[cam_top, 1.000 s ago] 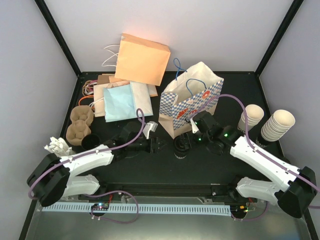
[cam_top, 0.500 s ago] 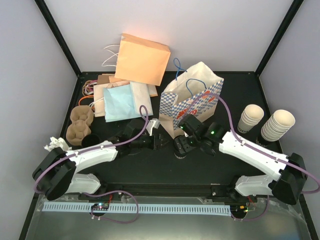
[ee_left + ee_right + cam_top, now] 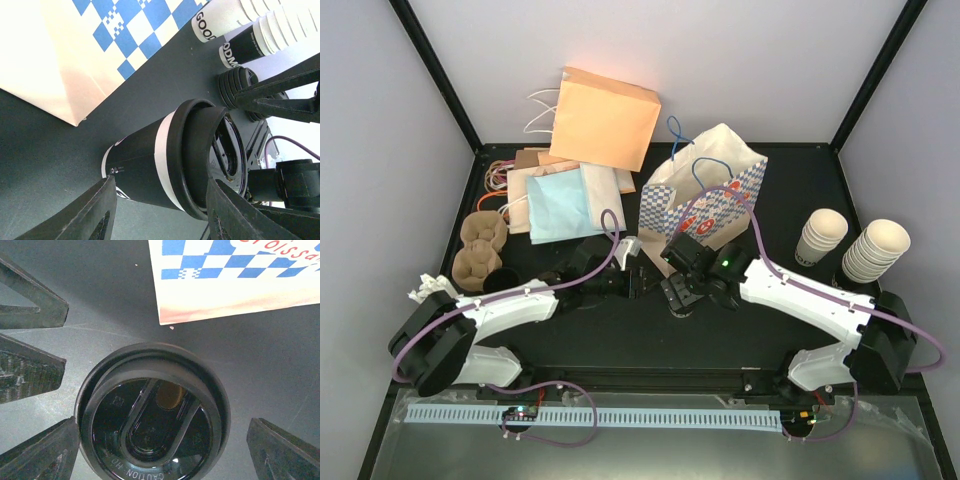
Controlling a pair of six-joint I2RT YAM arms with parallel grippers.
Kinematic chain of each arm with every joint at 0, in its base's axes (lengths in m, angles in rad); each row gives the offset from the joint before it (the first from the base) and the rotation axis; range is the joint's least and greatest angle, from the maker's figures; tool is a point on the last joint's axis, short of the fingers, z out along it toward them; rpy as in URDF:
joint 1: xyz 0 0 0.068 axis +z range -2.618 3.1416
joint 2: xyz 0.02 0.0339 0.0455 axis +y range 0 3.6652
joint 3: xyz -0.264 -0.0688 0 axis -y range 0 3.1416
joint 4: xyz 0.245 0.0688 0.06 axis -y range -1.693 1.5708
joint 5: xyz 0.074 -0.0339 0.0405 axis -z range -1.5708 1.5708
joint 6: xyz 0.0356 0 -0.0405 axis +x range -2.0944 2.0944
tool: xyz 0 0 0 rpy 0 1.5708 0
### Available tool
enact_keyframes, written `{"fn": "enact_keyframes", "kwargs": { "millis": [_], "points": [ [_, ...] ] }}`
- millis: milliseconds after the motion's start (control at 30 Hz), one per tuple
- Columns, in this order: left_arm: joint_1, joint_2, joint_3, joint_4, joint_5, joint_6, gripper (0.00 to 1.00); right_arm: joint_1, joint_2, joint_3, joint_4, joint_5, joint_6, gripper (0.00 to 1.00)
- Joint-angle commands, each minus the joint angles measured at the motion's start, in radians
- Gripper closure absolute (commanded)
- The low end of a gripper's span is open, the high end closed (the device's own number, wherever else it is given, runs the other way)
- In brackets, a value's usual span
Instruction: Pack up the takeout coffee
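Grasp step: right gripper (image 3: pixel 162 427) wide open, empty, straddling cup (image 3: pixel 145 160); left gripper (image 3: pixel 637 283) half open at cup's 9 o'clock, empty. Next likely: close, lift into bag (image 3: pixel 705 200) at 12 o'clock.

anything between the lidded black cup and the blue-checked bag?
Nothing but bare dark table with one tiny pale speck, seen in the right wrist view; the lidded black cup and blue-checked bag stand apart.

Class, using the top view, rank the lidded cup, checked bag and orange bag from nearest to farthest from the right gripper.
1. Lidded cup, directly under the right gripper.
2. Checked bag, just behind.
3. Orange bag, far back left.
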Motion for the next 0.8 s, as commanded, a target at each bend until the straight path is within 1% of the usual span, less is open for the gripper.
{"fn": "enact_keyframes", "kwargs": {
  "millis": [0,100,433,500,767],
  "points": [
    [-0.005,0.006,0.038,0.010,-0.005,0.014,0.49,0.006,0.008,0.026,0.000,0.006,0.012,0.08],
    [-0.006,0.013,0.041,0.013,-0.004,0.017,0.49,0.007,0.014,0.020,0.004,-0.004,0.016,0.10],
    [-0.005,0.042,0.052,0.017,0.009,0.024,0.49,0.017,0.020,0.014,0.010,-0.018,0.030,0.11],
    [-0.005,0.045,0.055,0.016,0.009,0.025,0.50,0.018,0.021,0.013,0.009,-0.014,0.032,0.14],
    [-0.006,0.065,0.060,0.029,0.019,0.019,0.51,0.020,0.025,0.011,0.010,-0.019,0.034,0.14]
  ]
}}
